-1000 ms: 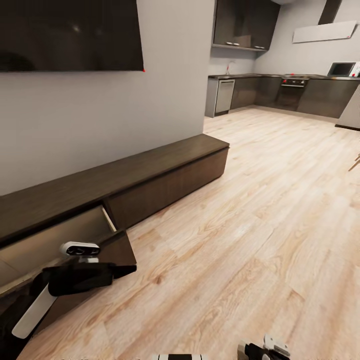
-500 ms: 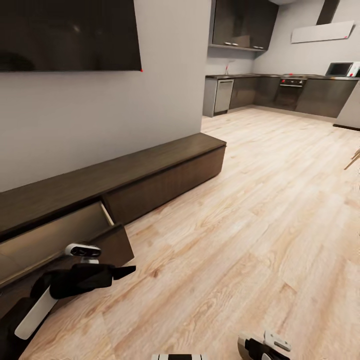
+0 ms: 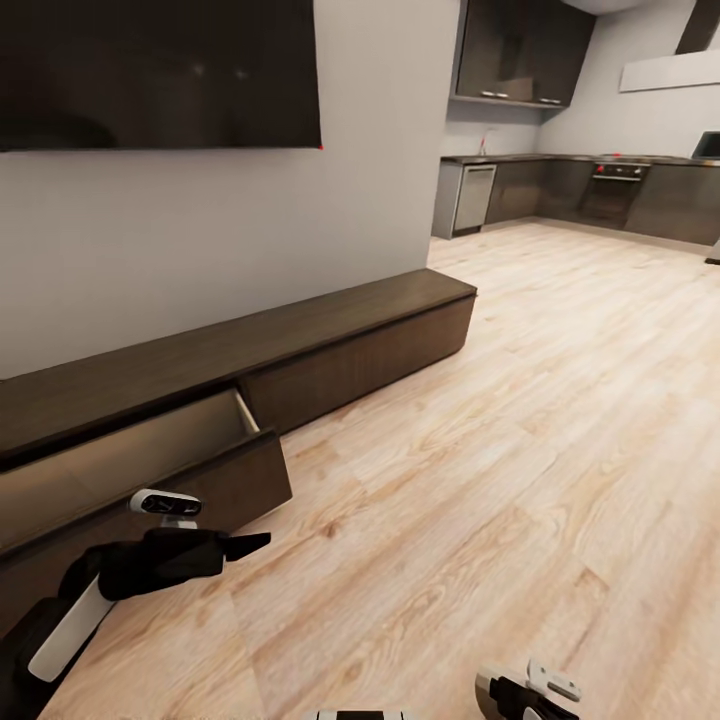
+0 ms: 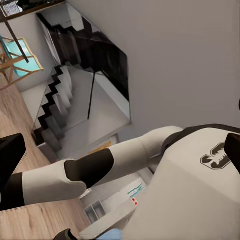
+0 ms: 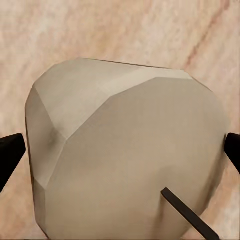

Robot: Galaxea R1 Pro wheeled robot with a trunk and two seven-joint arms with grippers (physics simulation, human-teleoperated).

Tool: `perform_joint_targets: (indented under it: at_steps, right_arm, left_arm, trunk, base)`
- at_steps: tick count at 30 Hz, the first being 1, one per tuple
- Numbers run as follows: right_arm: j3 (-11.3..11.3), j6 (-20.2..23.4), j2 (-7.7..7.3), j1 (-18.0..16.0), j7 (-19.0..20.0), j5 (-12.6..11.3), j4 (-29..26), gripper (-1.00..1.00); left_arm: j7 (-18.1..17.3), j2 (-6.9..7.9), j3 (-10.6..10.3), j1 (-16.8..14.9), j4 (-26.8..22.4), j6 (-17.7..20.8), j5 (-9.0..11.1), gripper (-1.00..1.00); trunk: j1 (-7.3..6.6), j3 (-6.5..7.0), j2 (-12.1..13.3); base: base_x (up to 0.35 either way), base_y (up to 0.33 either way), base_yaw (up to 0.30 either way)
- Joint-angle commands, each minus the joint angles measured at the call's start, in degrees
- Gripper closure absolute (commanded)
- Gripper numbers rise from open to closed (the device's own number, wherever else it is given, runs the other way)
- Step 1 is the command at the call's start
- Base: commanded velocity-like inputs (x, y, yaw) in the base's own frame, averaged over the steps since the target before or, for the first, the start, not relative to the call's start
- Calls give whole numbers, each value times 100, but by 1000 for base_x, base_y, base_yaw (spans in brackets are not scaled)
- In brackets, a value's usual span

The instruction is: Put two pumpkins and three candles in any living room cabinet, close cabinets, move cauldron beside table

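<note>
The long dark brown cabinet (image 3: 340, 325) runs along the wall at the left in the head view. One pull-out front (image 3: 225, 490) stands open and shows its pale beige inside (image 3: 150, 440). My left gripper (image 3: 250, 544) hovers just in front of that open front, open and holding nothing; both fingertips show in the left wrist view. My right gripper (image 3: 515, 697) is low at the bottom edge of the head view. It is shut on a grey-beige candle (image 5: 125, 150) with a dark wick, held above the wood floor.
A large dark TV (image 3: 150, 70) hangs on the wall above the cabinet. Light wood floor (image 3: 500, 420) stretches to a kitchen (image 3: 560, 190) at the back right. The left wrist view looks back at my own arm (image 4: 85, 170) and a staircase (image 4: 60, 110).
The head view has swung left, so everything sits further right in the picture. My left gripper has stayed in about the same place in the head view. The right gripper still holds the candle.
</note>
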Motion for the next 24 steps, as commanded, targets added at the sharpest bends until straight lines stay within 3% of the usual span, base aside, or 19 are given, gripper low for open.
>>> perform_joint_targets:
  at_steps: [1,6,18,24]
  right_arm:
    - [49,13,-6,1,-45,-46,-15,100]
    - [51,15,-6,1,-45,-47,-17,100]
    - [58,13,-6,1,-45,-21,-16,100]
    - [58,13,-6,1,-45,-1,-15,100]
  left_arm:
    - [-15,3,-14,-3,2,60,20,-100]
    - [-21,3,-2,-3,6,60,20,-100]
    - [-15,0,2,-5,23,60,12,-100]
    - [-15,0,2,-2,23,60,12,-100]
  trunk:
    - [-1,2,-2]
    - [-1,32,-2]
    - [-32,334,14]
    - [-48,484,22]
  base:
    - [-3,0,206]
    - [-1,0,207]
    - [0,0,88]
    - [0,0,200]
